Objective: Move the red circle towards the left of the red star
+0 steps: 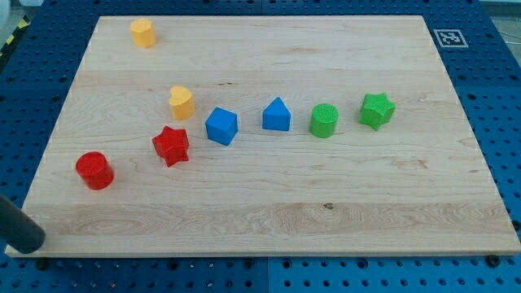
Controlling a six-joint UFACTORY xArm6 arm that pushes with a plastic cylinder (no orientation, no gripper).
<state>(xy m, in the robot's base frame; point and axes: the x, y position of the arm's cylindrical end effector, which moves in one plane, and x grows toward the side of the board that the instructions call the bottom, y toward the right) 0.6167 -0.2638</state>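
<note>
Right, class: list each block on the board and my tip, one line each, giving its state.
red circle: upright, lower left of the star, apart
red star: flat, untouched
yellow heart: upright, above the star
yellow block: alone, top left
blue cube: turned corner-on
blue pointed block: upright
green cylinder: upright
green star: flat
my tip: bottom-left edge, touching nothing

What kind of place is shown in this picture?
Probably a robotics lab bench: a wooden board rests on a blue perforated base, a printed marker tag sits at its corner, and my tip is moving below-left of the red circle.
</note>
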